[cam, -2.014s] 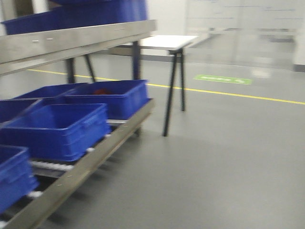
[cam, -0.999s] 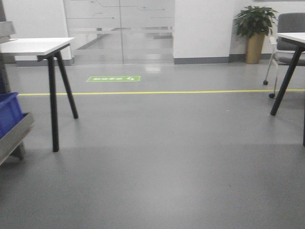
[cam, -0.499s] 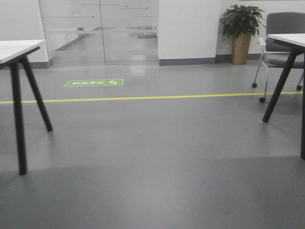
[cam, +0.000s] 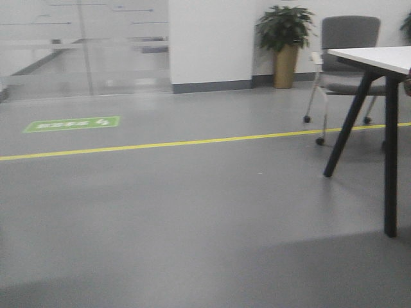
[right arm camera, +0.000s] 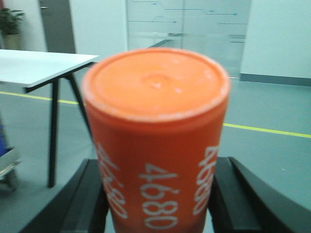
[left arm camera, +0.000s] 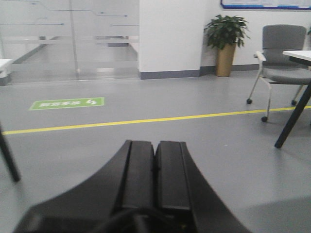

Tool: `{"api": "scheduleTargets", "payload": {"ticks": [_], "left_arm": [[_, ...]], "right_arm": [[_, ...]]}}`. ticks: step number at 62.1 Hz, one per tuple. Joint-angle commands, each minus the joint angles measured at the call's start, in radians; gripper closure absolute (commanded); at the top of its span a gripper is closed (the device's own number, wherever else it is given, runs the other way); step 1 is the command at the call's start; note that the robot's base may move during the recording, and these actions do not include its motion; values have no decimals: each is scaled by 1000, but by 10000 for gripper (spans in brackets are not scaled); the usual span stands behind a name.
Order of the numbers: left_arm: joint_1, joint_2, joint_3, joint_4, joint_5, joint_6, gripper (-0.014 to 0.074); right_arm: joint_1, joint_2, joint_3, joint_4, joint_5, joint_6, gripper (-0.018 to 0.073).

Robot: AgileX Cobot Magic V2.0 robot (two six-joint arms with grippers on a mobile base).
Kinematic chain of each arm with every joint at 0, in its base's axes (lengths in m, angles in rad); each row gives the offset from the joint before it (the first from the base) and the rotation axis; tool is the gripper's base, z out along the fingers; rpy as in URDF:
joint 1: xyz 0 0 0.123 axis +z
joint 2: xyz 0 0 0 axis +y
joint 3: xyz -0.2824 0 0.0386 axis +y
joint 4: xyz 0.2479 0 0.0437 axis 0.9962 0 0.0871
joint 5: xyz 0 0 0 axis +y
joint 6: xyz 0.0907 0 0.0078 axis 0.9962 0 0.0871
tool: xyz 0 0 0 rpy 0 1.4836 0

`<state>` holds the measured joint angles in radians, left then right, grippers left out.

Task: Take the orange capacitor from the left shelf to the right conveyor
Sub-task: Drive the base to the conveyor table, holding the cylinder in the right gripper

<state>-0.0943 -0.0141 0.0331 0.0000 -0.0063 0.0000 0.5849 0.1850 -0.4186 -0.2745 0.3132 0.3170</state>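
The orange capacitor (right arm camera: pixel 155 126), with white "4680" down its side, fills the right wrist view. It stands upright between the black fingers (right arm camera: pixel 85 194) of my right gripper (right arm camera: pixel 158 165), which is shut on it. At that view's far left edge a sliver of the left shelf (right arm camera: pixel 7 162) shows, with a bit of blue bin above its steel rim. In the left wrist view my left gripper (left arm camera: pixel 155 143) is shut, pads together, holding nothing, above bare grey floor. Only the tip of the right conveyor is in view, at the front view's right edge.
A white-topped table (cam: pixel 379 58) with black legs stands at the right, with a grey wheeled chair (cam: pixel 347 45) and a potted plant (cam: pixel 284 38) behind it. A yellow floor line (cam: pixel 160 144) and a green floor sign (cam: pixel 72 124) cross the floor. Another white table (right arm camera: pixel 39 65) stands behind the capacitor.
The front view has swung to the right. The shelf with blue bins and the left table have slid out of frame, and the right table, chair and plant have moved leftward into view.
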Motion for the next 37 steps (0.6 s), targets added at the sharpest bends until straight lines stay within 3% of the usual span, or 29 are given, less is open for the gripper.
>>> {"api": "scheduleTargets", "payload": {"ticks": [1, 37], "left_arm": [[-2, 10, -8, -5, -84, 0, 701], [-2, 10, -8, -5, -84, 0, 701]], "right_arm": [[-3, 12, -28, -10, -89, -1, 501], [-3, 12, -28, -10, -89, -1, 501]]}}
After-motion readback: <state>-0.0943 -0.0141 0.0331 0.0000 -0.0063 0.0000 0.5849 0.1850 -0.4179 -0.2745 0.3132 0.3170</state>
